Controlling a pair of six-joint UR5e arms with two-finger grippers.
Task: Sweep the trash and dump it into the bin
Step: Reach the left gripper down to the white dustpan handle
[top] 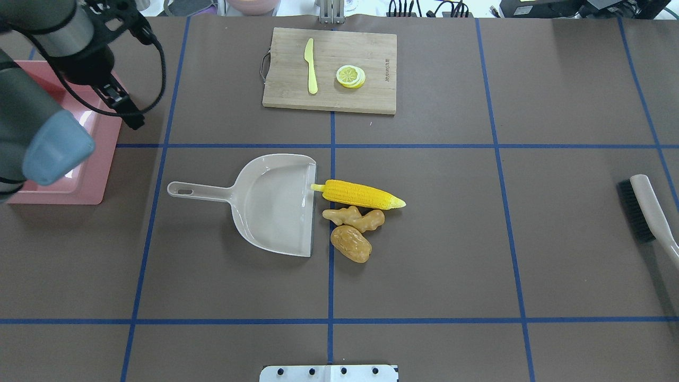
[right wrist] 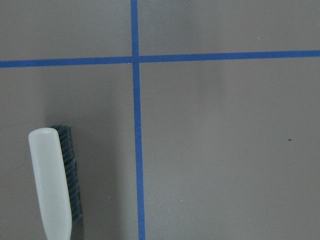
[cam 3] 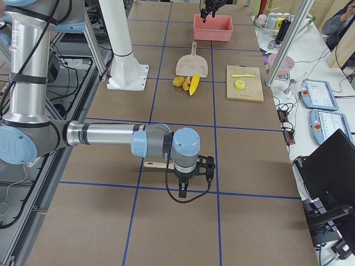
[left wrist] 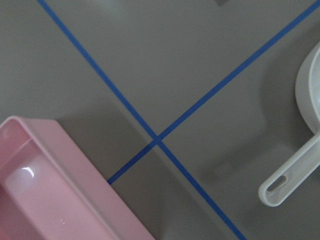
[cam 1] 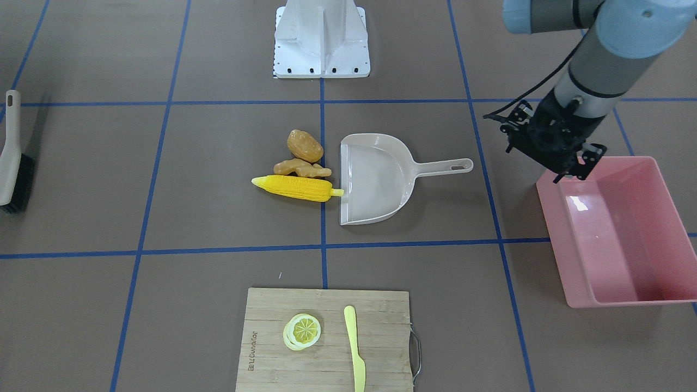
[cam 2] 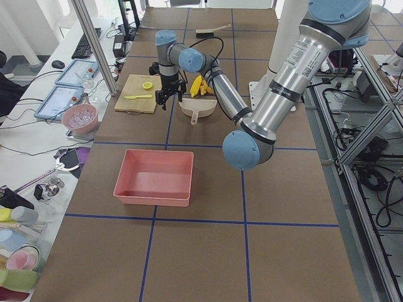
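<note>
The table (top: 477, 239) bears dustpan (top: 270, 204), corn cob (top: 360, 194), ginger root (top: 353, 218), potato (top: 350, 243), bin (cam 1: 626, 239), cutting board (top: 366, 95) and, seemingly, a brush (top: 644, 209).

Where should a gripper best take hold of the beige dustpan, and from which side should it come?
Grip the dustpan by its long thin handle, coming down from above. The handle lies flat and free, pointing toward the bin, away from the trash at the pan's open mouth.
</note>
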